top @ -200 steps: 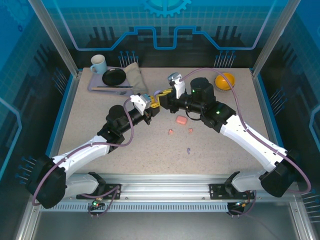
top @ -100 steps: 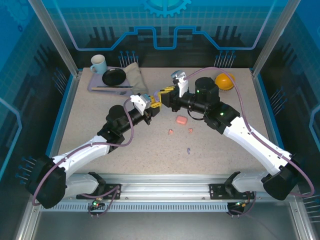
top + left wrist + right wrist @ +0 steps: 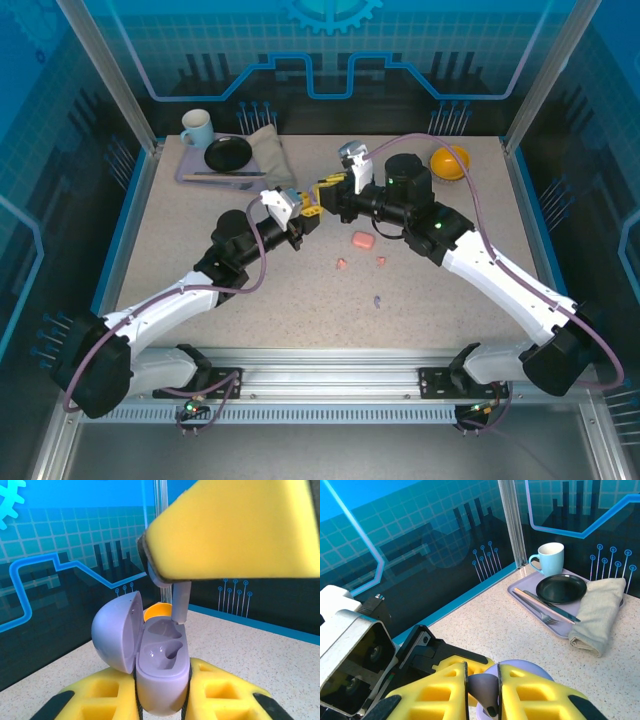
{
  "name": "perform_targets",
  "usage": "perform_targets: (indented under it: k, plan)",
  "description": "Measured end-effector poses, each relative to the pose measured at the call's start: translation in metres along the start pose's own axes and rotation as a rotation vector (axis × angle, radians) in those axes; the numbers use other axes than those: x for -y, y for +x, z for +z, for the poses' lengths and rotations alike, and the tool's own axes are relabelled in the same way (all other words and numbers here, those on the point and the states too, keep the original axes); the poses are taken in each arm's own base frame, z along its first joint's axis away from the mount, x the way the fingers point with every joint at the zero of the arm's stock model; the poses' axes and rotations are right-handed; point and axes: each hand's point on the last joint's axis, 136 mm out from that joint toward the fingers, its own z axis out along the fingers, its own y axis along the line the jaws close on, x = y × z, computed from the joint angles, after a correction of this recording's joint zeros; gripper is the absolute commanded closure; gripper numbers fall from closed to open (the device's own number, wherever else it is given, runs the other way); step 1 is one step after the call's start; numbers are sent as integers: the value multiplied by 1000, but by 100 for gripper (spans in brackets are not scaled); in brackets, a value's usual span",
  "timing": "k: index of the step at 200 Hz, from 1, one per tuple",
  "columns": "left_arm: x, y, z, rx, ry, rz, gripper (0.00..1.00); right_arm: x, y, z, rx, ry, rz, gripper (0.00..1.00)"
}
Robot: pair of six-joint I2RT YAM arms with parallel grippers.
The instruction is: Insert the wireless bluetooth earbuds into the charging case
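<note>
Holding the open purple case (image 3: 161,680) upright, the left gripper (image 3: 162,705) is squeezing it between its yellow fingers, with the lid swung left. The right gripper (image 3: 482,680) is pinching a pale purple earbud (image 3: 485,692) at the case's far rim. Two pink earbuds (image 3: 342,264), another purple earbud (image 3: 377,300) and a pink case (image 3: 362,240) are lying on the table (image 3: 200,240).

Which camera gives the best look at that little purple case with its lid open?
The left wrist view: the purple case sits between the left gripper's fingers, lid open, both wells empty. The right wrist view catches just its rounded top beneath the right gripper. From the top external view it is too small to make out.
</note>
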Motion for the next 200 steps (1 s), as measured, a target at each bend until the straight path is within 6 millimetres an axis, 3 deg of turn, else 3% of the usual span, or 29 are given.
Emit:
perform_targets:
  k: [200]
  plan:
    - [0, 1, 1, -17, 1, -5, 100, 8, 12, 7, -21, 7, 24, 83]
